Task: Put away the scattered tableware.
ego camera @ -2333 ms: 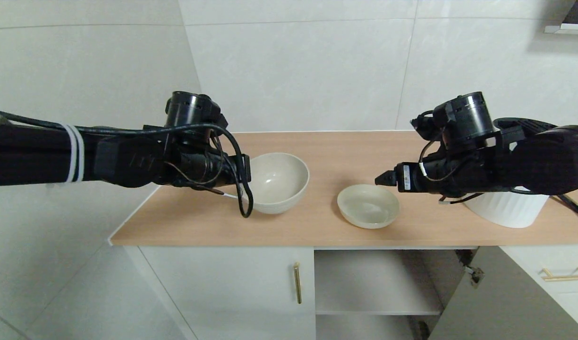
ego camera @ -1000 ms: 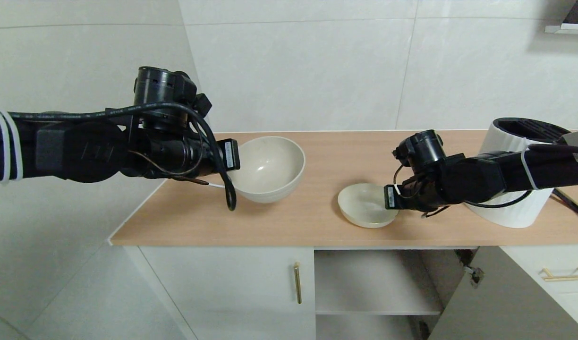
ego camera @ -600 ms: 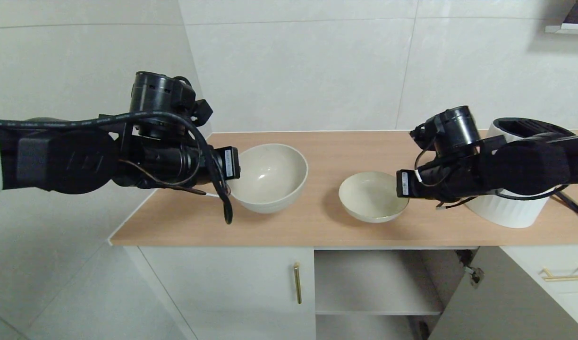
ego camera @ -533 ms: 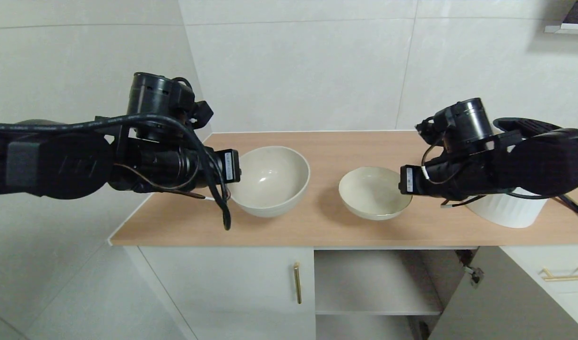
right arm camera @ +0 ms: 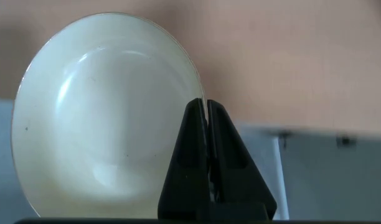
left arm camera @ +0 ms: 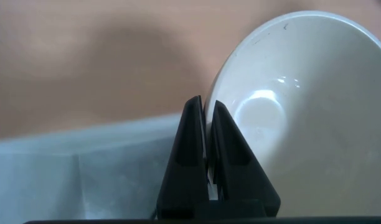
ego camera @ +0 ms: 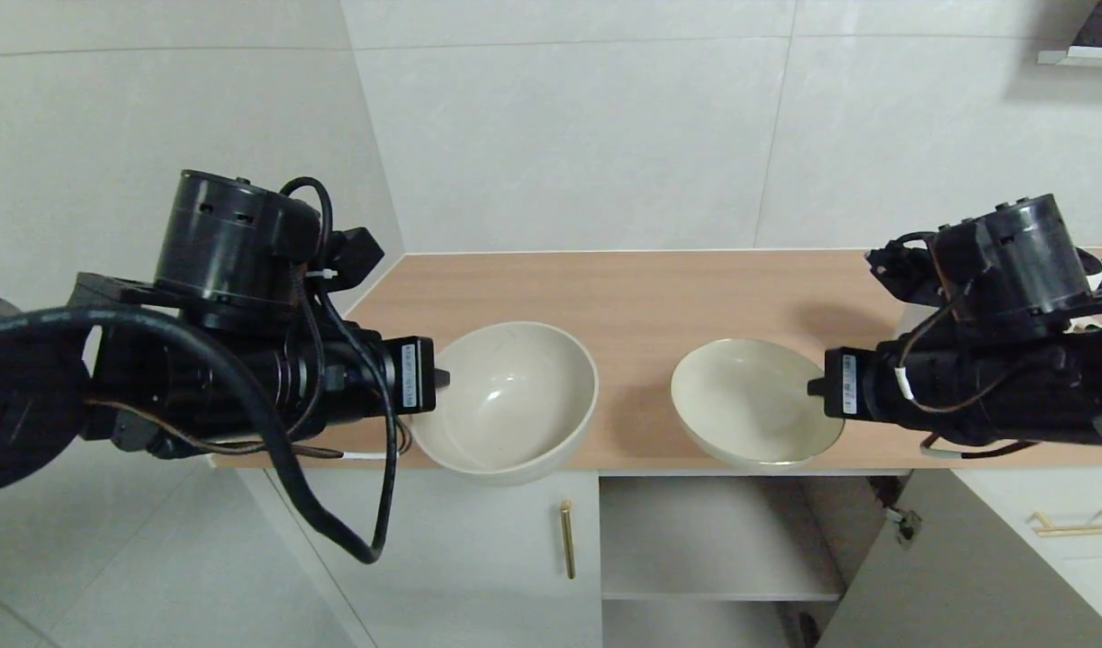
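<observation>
Above the counter (ego camera: 641,288), left gripper (ego camera: 441,378) clamps deep bowl (ego camera: 515,396), right gripper (ego camera: 812,389) shallow bowl (ego camera: 749,400); open shelf (ego camera: 704,549) below.

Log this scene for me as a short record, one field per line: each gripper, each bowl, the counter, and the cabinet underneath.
left gripper: shut on the rim of the larger bowl
right gripper: shut on the rim of the smaller bowl
counter: wood, against a tiled wall
bowls: both empty, openings up, lifted over the counter's front edge
cabinet below: open shelf compartment under the smaller bowl; closed door with a gold handle beside it
</observation>
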{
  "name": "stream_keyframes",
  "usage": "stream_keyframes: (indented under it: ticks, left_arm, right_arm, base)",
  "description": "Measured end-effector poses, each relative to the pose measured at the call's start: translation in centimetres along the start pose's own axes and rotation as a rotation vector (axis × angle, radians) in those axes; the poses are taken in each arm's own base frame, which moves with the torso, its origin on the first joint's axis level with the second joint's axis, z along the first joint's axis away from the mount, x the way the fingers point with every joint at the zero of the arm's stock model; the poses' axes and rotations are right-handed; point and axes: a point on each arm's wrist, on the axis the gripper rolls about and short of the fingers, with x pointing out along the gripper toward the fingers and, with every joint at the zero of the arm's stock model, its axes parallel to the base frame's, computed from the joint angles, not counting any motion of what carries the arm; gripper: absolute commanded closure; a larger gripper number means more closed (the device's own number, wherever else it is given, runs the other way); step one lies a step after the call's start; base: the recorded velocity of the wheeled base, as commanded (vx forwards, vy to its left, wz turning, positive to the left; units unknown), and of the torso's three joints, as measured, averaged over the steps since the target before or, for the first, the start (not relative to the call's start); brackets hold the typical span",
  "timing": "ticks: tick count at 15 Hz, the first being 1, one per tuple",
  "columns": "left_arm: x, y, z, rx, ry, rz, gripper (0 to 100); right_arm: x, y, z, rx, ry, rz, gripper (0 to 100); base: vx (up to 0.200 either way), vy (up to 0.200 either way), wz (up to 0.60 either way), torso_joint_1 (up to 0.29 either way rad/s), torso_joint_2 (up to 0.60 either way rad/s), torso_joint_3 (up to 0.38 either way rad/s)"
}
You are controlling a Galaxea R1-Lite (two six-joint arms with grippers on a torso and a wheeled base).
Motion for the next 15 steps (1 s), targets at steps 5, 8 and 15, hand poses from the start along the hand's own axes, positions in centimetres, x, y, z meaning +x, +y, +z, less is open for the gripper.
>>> stream_keyframes:
  ticks: [5,8,15]
  left_arm:
    - [0.8,0.1,-1.4,0.003,0.050,0.009,100]
    - [1.3,0.1,-1.9,0.008,0.071,0.010,100]
    - [1.5,0.1,-2.0,0.013,0.079,0.011,100]
  right_arm:
    - [-1.7,-0.4,-3.0,-0.029,0.046,-0.002,100]
    - [-1.8,-0.6,-3.5,-0.035,0.060,-0.003,100]
    - [-1.0,-0.6,-4.2,-0.047,0.098,-0.019,100]
  base:
    - [-0.120,0.000,0.00,0.004,0.00,0.000]
    - [0.000,0.000,0.00,0.000,0.00,0.000]
    - [0.000,0.000,0.00,-0.066,0.18,0.109]
